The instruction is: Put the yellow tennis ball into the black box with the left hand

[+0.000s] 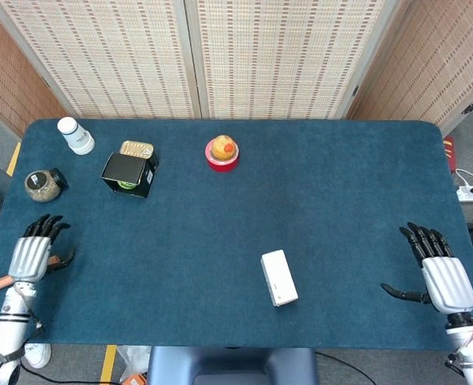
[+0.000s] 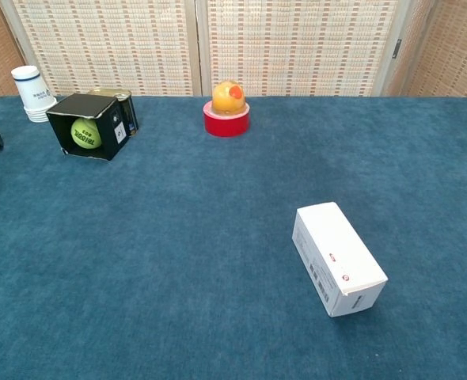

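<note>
The ball (image 2: 85, 132) sits inside the box (image 2: 99, 111), which lies on its side, mouth toward me, at ten o'clock. My left hand (image 1: 34, 253) rests at eight o'clock, fingers apart, empty; right hand (image 1: 437, 269) hovers at four, open and empty.

The table (image 1: 341, 184) carries one black box (image 2: 93, 123) with one yellow tennis ball (image 2: 86, 132) inside it. There is one white cup (image 2: 32, 93), one flat gold tin (image 1: 136, 149) just behind the black box, and one dark round jar (image 1: 42, 184). One red ring (image 2: 226, 123) stands on the cloth with one orange ball (image 2: 227, 96) sitting on it. One white carton (image 2: 338, 257) lies nearer the front edge.
</note>
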